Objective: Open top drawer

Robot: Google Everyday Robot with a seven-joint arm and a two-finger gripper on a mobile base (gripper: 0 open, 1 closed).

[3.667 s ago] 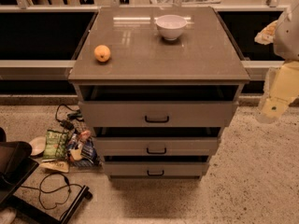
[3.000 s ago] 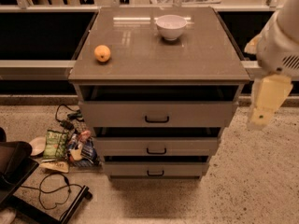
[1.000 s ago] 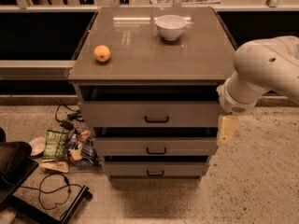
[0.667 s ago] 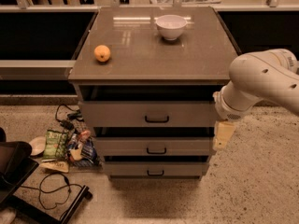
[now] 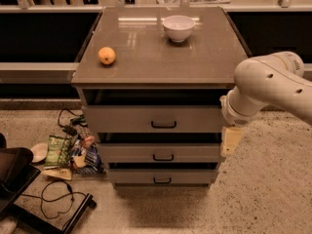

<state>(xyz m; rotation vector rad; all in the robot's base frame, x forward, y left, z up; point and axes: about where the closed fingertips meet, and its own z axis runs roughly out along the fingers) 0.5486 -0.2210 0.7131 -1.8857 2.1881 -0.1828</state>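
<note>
The cream-coloured gripper point(image 5: 230, 141) hangs point-down from the wrist of the bulky white robot arm point(image 5: 265, 84), just off the right-hand corner of the squat grey three-drawer cabinet point(image 5: 146, 62). Whether it is open or closed cannot be told in the single camera view. It sits at about the height of the seam between the wide, tall-fronted grey top drawer point(image 5: 122, 119) and the narrower grey middle drawer point(image 5: 126, 153) beneath. The top drawer's small dark loop handle point(image 5: 164, 125) lies well to the left of the gripper in this view and slightly higher, at the centre of the panel. The handle's long axis runs level, side to side across the drawer front. The gripper therefore looks bound to travel sideways along the front and rise a little before it can hook the loop and draw it outward. The shortest grey bottom drawer point(image 5: 131, 176) sits below. A round orange fruit point(image 5: 107, 55) and a white ceramic bowl point(image 5: 178, 27) rest apart on the cabinet top, and crumpled snack packets point(image 5: 68, 152) litter the speckled floor point(image 5: 263, 194) at the cabinet's left.
</note>
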